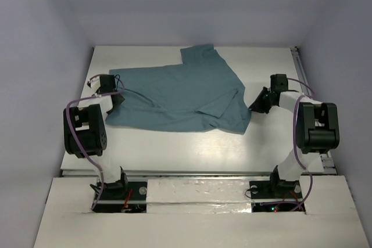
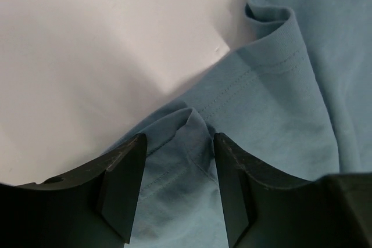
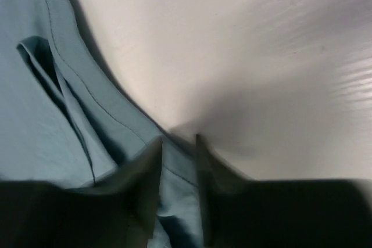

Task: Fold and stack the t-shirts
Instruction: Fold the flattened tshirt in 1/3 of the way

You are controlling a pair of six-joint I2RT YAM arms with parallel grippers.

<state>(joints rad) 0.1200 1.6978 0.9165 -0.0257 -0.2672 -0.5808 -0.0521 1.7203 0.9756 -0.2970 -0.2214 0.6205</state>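
Observation:
The teal t-shirt (image 1: 180, 94) lies mostly flat on the white table (image 1: 192, 143), with a sleeve pointing to the back and a fold near its right side. My left gripper (image 1: 114, 94) is at the shirt's left edge. In the left wrist view the gripper (image 2: 177, 164) is open, with a raised ridge of the cloth (image 2: 195, 129) between its jaws. My right gripper (image 1: 256, 107) is at the shirt's right corner. In the blurred right wrist view the gripper (image 3: 178, 161) has its jaws close together on the shirt's hem (image 3: 174, 181).
The table's side walls stand close on the left and right. A metal rail (image 1: 299, 68) runs along the right edge. Bare table shows in front of the shirt and behind it.

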